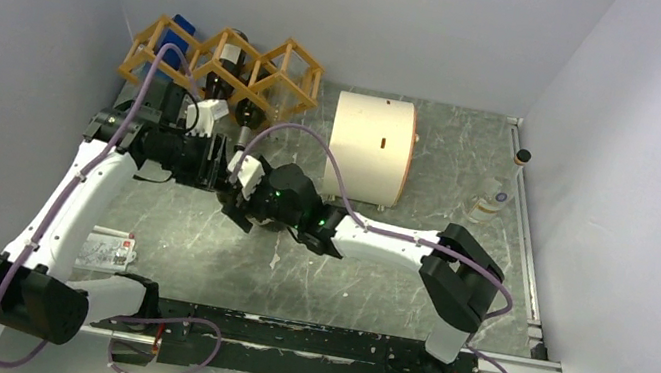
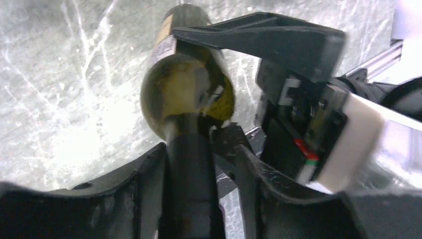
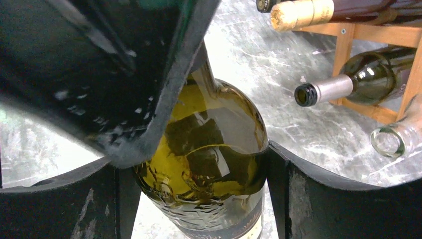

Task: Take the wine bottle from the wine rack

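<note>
Wine bottle [image 3: 214, 144] in right claw [image 3: 194, 167], off rack [image 3: 370, 35]

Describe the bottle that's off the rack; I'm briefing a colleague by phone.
Find the wooden wine rack at the table's far left, then look just in front of it. The wine bottle hangs there, left gripper on its neck, right gripper round its body; the other bottles there lie in rack cells.

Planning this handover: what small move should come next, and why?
Probably the left pincer should let go of the neck and back away. The right pincer clasps the wine bottle by its body on both sides, and the bottle is out of the wine rack.
</note>
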### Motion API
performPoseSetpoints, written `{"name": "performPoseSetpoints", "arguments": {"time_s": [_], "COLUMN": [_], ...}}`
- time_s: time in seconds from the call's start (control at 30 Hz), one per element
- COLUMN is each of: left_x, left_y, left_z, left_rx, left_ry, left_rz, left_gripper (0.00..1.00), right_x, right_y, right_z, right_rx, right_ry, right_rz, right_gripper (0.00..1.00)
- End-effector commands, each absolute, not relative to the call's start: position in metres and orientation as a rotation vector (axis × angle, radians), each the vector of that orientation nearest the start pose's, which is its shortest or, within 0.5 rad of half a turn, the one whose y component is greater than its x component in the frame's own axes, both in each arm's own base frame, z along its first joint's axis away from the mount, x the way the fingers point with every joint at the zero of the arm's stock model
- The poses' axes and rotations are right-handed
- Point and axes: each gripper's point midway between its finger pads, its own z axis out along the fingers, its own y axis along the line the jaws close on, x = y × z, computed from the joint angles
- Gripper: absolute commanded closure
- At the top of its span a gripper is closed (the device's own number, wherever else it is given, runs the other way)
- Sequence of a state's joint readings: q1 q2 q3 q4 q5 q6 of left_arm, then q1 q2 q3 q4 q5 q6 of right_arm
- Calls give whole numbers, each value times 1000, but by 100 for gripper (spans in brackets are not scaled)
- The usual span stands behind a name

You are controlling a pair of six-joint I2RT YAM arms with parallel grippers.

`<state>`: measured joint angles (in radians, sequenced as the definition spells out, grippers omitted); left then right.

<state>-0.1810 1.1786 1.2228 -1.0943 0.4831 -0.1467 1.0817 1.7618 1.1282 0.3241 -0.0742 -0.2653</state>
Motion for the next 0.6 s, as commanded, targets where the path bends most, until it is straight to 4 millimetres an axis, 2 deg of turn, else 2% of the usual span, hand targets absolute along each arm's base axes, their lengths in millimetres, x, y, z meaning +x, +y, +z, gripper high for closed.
{"name": "performPoseSetpoints", "arguments": {"time_s": [0.0,0.03,0.1,0.2,0.4,0.43,0.57], "left_x": [219,220,224,234,256,261,283], "left_y": [-145,-144,-142,-142,-142,-140,-137], "left_z": [256,262,275,298,372,381,408], "left_rx": [325,331,339,358,346,332,285], "left_ry": [2455,2432,2400,2307,2023,1985,1857], "left_rz": [-850,-831,-796,-771,-719,-703,-662], "left_gripper": [4,0,1,1,1,1,1], "right_x": [257,254,249,245,238,240,243], "right_y": [465,462,453,432,380,370,326], "right_z": [182,184,193,195,203,206,215], "right_rx": [-1100,-1092,-1075,-1020,-822,-770,-591], "right_ry": [1470,1473,1472,1520,1623,1640,1711], "right_rz": [655,662,679,672,674,662,581], "right_gripper": [50,55,64,79,95,99,100]}}
